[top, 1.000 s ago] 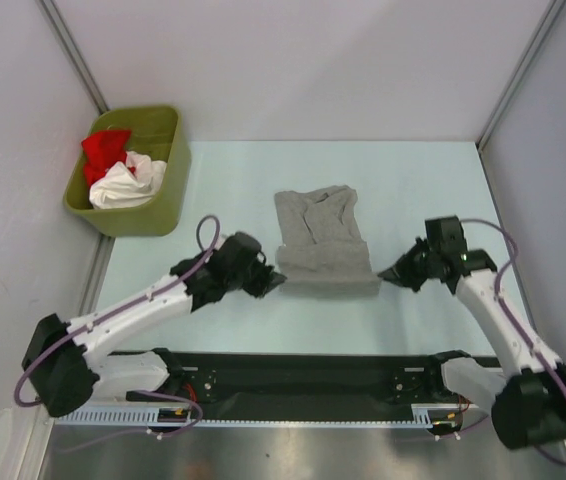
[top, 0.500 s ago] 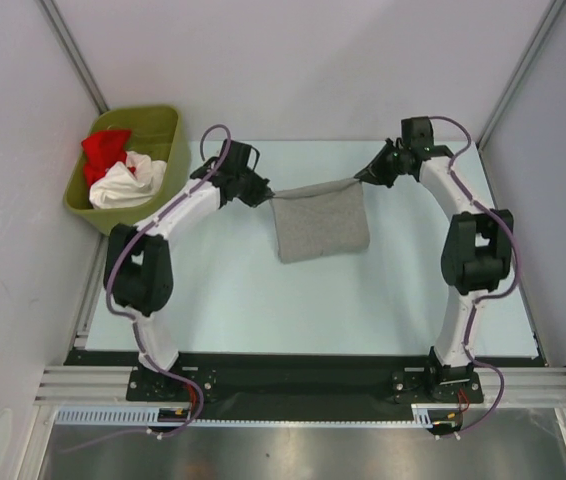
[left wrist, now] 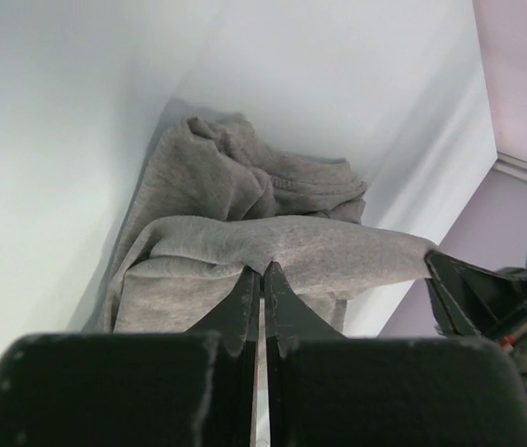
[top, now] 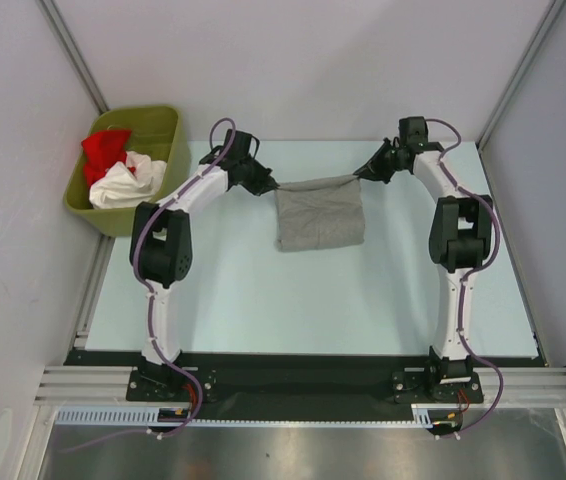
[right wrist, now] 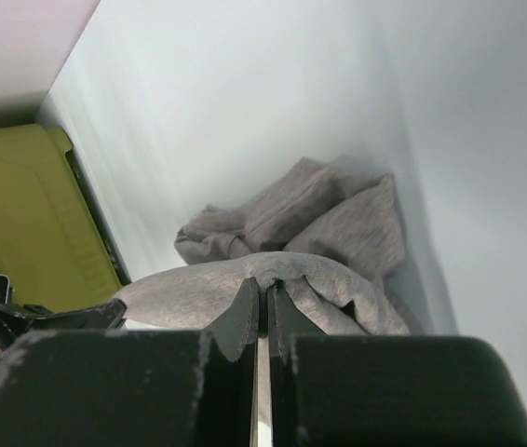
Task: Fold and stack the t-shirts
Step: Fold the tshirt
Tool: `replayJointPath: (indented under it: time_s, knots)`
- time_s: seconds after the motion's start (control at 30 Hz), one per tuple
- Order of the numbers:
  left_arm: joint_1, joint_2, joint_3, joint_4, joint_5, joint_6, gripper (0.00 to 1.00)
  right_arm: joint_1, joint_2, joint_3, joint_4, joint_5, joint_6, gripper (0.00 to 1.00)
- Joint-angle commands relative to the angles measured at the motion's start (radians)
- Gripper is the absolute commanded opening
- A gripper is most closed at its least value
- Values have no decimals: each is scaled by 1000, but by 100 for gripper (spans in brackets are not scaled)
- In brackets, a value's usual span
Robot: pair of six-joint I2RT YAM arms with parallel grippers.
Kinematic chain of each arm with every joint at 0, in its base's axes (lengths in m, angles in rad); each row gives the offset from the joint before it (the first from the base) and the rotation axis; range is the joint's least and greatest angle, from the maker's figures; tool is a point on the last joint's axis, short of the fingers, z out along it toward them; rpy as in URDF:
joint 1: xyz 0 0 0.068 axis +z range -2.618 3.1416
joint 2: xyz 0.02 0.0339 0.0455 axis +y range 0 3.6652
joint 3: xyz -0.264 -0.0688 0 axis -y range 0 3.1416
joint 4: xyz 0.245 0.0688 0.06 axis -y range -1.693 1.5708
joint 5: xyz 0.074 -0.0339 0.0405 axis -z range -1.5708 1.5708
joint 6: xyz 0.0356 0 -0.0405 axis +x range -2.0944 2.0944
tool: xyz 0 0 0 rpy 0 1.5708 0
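Robot lab cell: bare white panel walls (top: 303,60), aluminium frame (top: 71,55), pale tabletop (top: 303,300).

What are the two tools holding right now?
Left tool: closed, pinching one corner of the grey shirt.
Right tool: closed, pinching the shirt's other corner.

Left wrist view: near part of soft heather-grey cotton t-shirt (left wrist: 245,237) hidden behind body of black left gripper (left wrist: 262,272); black right gripper (left wrist: 434,267) cut by right edge. Right wrist view: olive-green plastic bin (right wrist: 21,214) cut by left edge. Top view: crumpled red cotton t-shirt (top: 105,147) and white cotton t-shirt (top: 123,185) overlap in bin, shapes unreadable; jaws too small to tell.
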Motion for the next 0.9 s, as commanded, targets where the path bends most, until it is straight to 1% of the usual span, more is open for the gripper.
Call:
replayJointPath:
  time_s: [0.0,0.3,0.37,0.5,0.57,0.6,0.63,0.67,0.7,0.73,0.77,0.8,0.83,0.87]
  knots:
    - [26,31,72,2,25,27,0,-15,47,78,26,-50,4,0]
    - [44,88,93,-1,27,27,0,-19,107,109,41,-77,36,0]
    - [49,112,119,-1,56,32,0,-17,122,115,46,-77,38,0]
    - [50,165,187,-1,58,61,0,-19,165,153,49,-91,53,0]
    - [56,189,230,-4,51,78,0,-22,188,179,55,-94,56,4]
    - [59,198,250,-7,59,90,5,-23,196,189,61,-100,64,8]
    - [67,227,303,-28,59,126,9,-28,205,211,73,-111,68,14]
    - [72,238,338,-47,62,156,13,-32,225,234,71,-116,67,17]
    - [72,247,378,-77,30,188,20,-49,234,264,58,-119,65,20]
    - [73,249,453,-147,6,270,25,-58,240,294,37,-120,55,28]
    - [72,223,474,-171,-20,309,29,-66,242,354,-4,-120,40,35]
    - [72,199,474,-182,-39,343,35,-92,228,377,-26,-116,21,40]
    - [70,168,433,-185,-59,392,38,-100,219,400,-55,-101,-26,49]
    - [66,131,405,-185,-58,413,47,-109,207,423,-110,-94,-51,52]
